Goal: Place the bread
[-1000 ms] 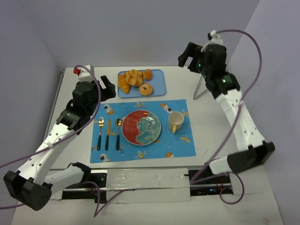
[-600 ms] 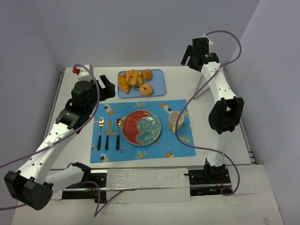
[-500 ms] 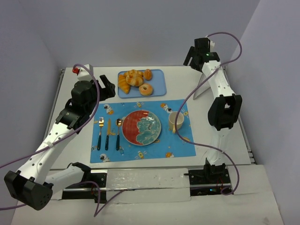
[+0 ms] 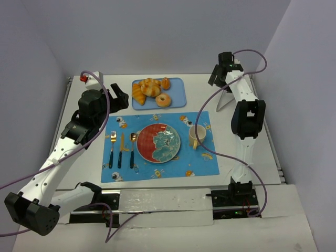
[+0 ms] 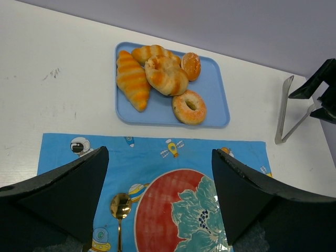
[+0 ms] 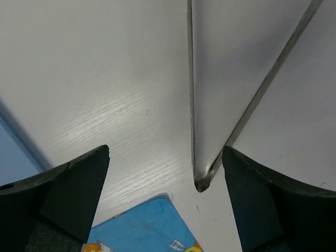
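Well, starting at my left, the left gripper point(image 4: 119, 98) hovers above the table point(image 4: 79, 131), near the left edge of the blue tray point(image 4: 177, 86) and apart from it. From the left wrist camera its fingers point(image 5: 58, 191) stand wide apart with nothing between them, framing the tray and the top of the placemat point(image 4: 202, 163).

On the mat's left side I see a fork point(image 4: 112, 149), a knife point(image 4: 121, 149) and a spoon point(image 4: 133, 150) lying side by side, just left of the red and teal plate point(image 4: 144, 137).

Behind the mat, the tray holds the pastries. A striped croissant point(image 5: 131, 80) lies along its left side, with a knotted bun point(image 5: 165, 74) beside it. The bread point(image 5: 189, 106), a pale ring with a centre hole, lies flat at the tray's near right corner, touching the bun. No gripper touches it.

Right of the plate, the yellow cup point(image 4: 197, 135) stands upright on the mat.

Further right, a pair of metal tongs point(image 4: 226, 100) rests on the bare table. The right gripper point(image 4: 216, 73) hangs above the table's far right corner, over those tongs. Its fingers point(image 6: 63, 194) are spread wide and empty; the right wrist camera looks down on the tongs' two arms and a corner of the mat.
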Robot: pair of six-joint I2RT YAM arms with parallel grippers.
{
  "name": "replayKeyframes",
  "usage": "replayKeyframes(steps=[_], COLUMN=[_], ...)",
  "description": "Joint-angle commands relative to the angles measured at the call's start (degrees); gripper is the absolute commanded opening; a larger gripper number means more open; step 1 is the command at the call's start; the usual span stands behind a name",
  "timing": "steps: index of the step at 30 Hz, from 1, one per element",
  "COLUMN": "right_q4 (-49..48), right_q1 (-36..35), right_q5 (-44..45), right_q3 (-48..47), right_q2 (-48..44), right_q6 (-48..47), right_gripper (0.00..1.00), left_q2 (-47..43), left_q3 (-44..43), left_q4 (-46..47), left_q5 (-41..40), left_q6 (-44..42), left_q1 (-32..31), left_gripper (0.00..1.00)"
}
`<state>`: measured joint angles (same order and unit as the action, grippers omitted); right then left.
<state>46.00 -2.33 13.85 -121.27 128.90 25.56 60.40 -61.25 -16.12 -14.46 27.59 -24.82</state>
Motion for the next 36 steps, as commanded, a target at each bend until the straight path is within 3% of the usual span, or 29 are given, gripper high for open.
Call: replayKeyframes(steps=[1,36], right_q4=[0.58,1.38], right_q1=[1.45,6.28], right_q5=[0.13,-2.77], right_q3=[-0.46,-1.60], right_q2=[2.05,11.99], right_q6=[0.89,2.04], right_gripper=[0.94,0.91], left_q2=[-0.11,1.74], left_q3=[-3.08,-3.43], left_q4=[0.39,0.21], left_q5=[1.27,5.32], left_q6=[0.44,1.85], left_q1=[0.39,2.85], left_gripper=[0.89,0.89])
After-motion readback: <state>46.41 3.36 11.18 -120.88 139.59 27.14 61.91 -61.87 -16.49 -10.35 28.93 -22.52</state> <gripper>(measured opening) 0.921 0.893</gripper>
